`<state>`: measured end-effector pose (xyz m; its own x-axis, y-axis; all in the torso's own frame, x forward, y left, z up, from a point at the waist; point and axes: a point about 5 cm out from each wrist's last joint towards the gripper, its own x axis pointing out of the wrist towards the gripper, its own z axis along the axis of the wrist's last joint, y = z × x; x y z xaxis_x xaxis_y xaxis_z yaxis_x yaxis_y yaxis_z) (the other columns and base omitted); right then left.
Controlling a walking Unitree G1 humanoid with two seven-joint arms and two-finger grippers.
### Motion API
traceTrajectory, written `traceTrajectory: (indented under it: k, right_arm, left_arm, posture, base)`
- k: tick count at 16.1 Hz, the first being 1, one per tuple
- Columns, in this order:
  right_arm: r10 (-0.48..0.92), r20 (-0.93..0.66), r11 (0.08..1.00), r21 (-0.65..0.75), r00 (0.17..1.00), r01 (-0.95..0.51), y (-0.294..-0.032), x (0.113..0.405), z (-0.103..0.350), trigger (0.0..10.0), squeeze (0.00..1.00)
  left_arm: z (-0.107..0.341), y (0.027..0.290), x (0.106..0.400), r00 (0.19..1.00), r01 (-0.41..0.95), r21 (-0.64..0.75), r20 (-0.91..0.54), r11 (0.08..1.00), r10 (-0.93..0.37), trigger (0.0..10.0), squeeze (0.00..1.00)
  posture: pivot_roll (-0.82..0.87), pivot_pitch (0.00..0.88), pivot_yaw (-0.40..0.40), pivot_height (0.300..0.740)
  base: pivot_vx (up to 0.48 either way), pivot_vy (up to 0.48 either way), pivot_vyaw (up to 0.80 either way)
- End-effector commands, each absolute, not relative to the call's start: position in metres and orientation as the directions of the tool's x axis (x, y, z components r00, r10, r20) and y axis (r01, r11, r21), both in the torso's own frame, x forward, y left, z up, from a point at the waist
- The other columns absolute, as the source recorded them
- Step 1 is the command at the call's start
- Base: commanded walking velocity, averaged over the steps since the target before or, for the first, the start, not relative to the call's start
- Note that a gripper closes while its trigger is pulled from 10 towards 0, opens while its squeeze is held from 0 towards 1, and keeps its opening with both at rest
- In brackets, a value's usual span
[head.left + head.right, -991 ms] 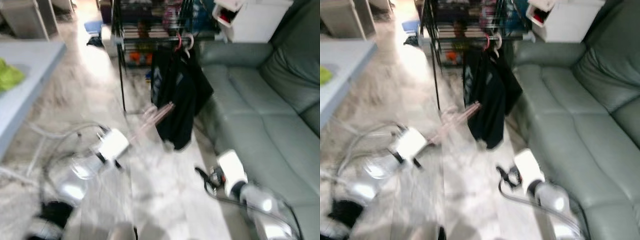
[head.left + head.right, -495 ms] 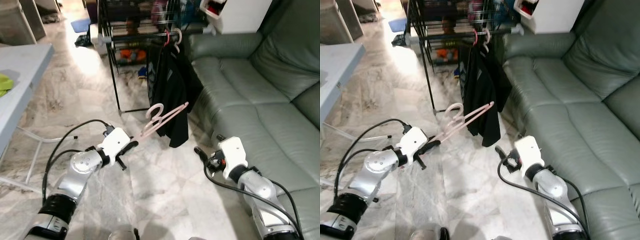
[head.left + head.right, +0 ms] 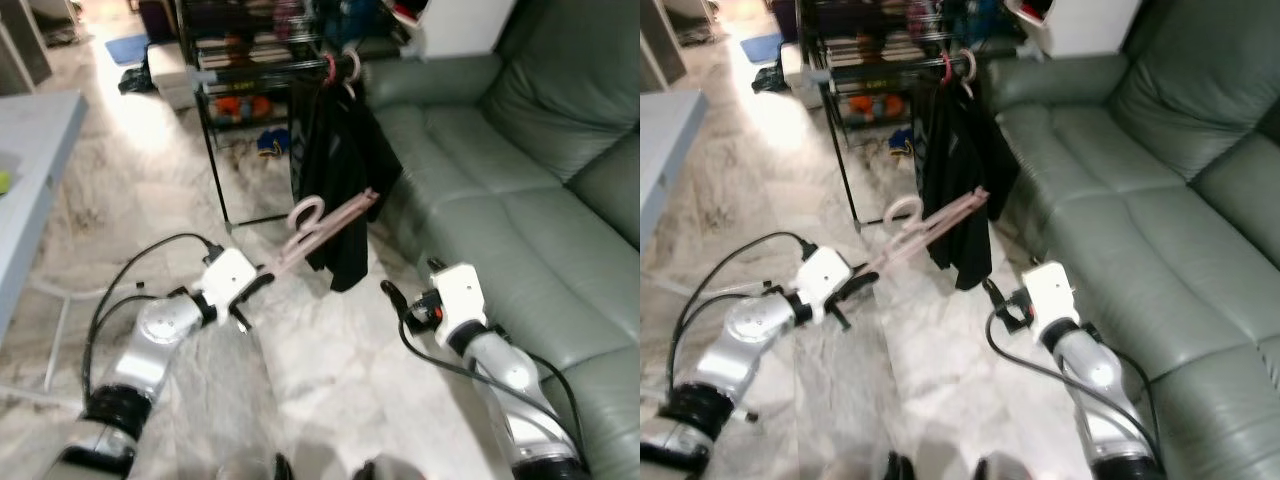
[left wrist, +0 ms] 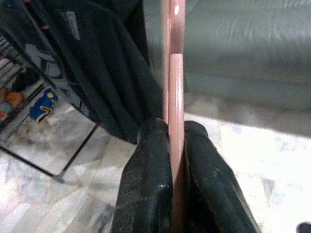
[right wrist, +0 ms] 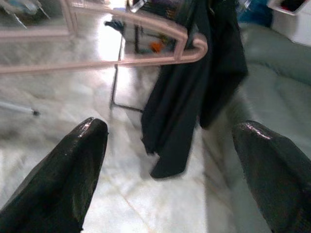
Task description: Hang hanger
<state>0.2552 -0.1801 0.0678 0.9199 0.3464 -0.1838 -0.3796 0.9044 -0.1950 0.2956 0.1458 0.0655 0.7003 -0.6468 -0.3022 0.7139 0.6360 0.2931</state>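
Observation:
My left gripper (image 3: 259,283) is shut on one end of a pale pink plastic hanger (image 3: 322,226), which slants up and away toward the black clothes rack (image 3: 215,150). The hanger's hook (image 3: 303,211) curls upward near its middle. In the left wrist view both fingers (image 4: 150,184) squeeze the pink bar (image 4: 173,102). On the rack's rail hang dark garments (image 3: 338,170) on a red and a white hanger (image 3: 340,68). Over the floor to the right, my right gripper (image 3: 405,296) is open with nothing between its fingers (image 5: 73,170).
A grey-green leather sofa (image 3: 520,190) runs along the right side. A light table edge (image 3: 30,190) stands at the left. The rack's shelves (image 3: 245,60) hold books and small items. Marble floor (image 3: 330,370) lies between my arms; my feet (image 3: 320,468) show at the bottom.
The camera has shifted and the blur has cleared. My left gripper still holds the pink hanger, now nearer the hanging dark garments. The right gripper stays open.

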Motion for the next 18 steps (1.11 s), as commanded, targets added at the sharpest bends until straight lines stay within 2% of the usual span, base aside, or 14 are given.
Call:
traceTrajectory:
  k: [1,4,7,9,10,11,12,13,15,18]
  right_arm:
    - [0.363,-0.162,0.899,-0.199,0.918,-0.391,-0.175,0.257,0.071,10.0,0.0]
    - [0.4,-0.198,0.862,-0.249,0.895,-0.441,-0.177,0.255,0.068,10.0,0.0]
    - [0.485,-0.262,0.781,-0.299,0.834,-0.548,-0.185,0.257,0.068,10.0,0.0]
    - [0.526,-0.274,0.745,-0.308,0.805,-0.592,-0.188,0.258,0.072,10.0,0.0]
    - [0.563,-0.301,0.701,-0.319,0.77,-0.638,-0.188,0.257,0.072,10.0,0.0]
    - [0.633,-0.361,0.59,-0.347,0.685,-0.729,-0.187,0.252,0.071,10.0,0.0]
    - [0.668,-0.387,0.527,-0.357,0.635,-0.772,-0.185,0.25,0.072,10.0,0.0]
    - [0.719,-0.428,0.421,-0.359,0.548,-0.833,-0.182,0.248,0.077,10.0,0.0]
    - [0.75,-0.465,0.328,-0.355,0.47,-0.875,-0.18,0.248,0.084,10.0,0.0]
    - [0.746,-0.506,0.278,-0.354,0.433,-0.893,-0.188,0.262,0.091,10.0,0.0]
  left_arm:
    - [0.07,0.149,0.297,0.705,0.709,0.324,-0.299,0.627,-0.643,10.0,0.0]
    - [0.063,0.15,0.296,0.706,0.706,0.406,-0.34,0.58,-0.621,10.0,0.0]
    - [0.063,0.151,0.296,0.625,0.776,0.419,-0.406,0.472,-0.666,10.0,0.0]
    - [0.064,0.152,0.296,0.591,0.803,0.393,-0.425,0.448,-0.686,10.0,0.0]
    - [0.062,0.153,0.293,0.557,0.824,0.408,-0.459,0.392,-0.692,10.0,0.0]
    - [0.057,0.153,0.289,0.496,0.861,0.39,-0.502,0.326,-0.708,10.0,0.0]
    - [0.056,0.152,0.288,0.478,0.871,0.381,-0.509,0.311,-0.716,10.0,0.0]
    - [0.056,0.15,0.287,0.453,0.881,0.387,-0.519,0.273,-0.724,10.0,0.0]
    - [0.053,0.149,0.287,0.436,0.888,0.389,-0.545,0.245,-0.716,10.0,0.0]
    - [0.054,0.145,0.288,0.414,0.896,0.385,-0.543,0.221,-0.731,10.0,0.0]
  posture:
    - [0.02,0.0,-0.001,0.74]
    - [0.02,0.0,-0.005,0.74]
    - [0.02,0.0,0.0,0.74]
    - [0.02,0.0,0.002,0.74]
    - [0.02,0.0,0.003,0.74]
    - [0.02,0.0,0.004,0.74]
    - [0.02,0.0,0.004,0.74]
    - [0.02,0.0,0.004,0.74]
    - [0.02,0.0,0.004,0.74]
    - [0.01,0.0,0.004,0.74]
  base:
    - [0.0,0.465,0.0]
    - [0.0,0.155,0.0]
    - [0.0,0.0,0.0]
    - [0.0,0.0,0.0]
    - [0.0,0.0,0.0]
    - [0.0,0.0,0.0]
    - [0.0,0.0,0.0]
    - [0.0,0.0,0.0]
    - [0.0,0.0,0.0]
    - [0.0,0.0,0.0]
